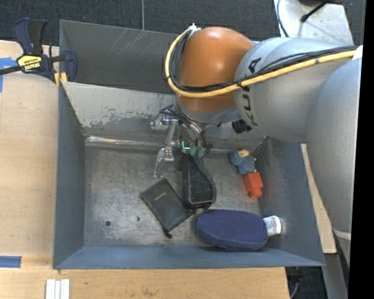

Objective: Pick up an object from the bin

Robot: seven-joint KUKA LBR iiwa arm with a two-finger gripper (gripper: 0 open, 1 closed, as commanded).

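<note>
**Fingers spread above the black case**

My gripper (177,159) hangs low near the middle of the grey bin (67,189), a little toward 12 o'clock. My fingers (164,156) stand apart, and only bare floor shows between them.

Dark lettering runs along my arm's pale casing (285,88), but the yellow cable (267,71) crosses it and I cannot read it. The things below me show no writing I can make out.

The nearest thing is a black oblong case (197,183), just beside my gripper at 5 o'clock. A flat dark square wallet (164,206) lies at 6 o'clock, touching the case's lower end. A dark blue oval case (229,229) lies at the bin's 5 o'clock, a small white-labelled bottle at its right end. A small blue-and-orange toy figure (249,173) lies apart at 3 o'clock, near the wall.
</note>
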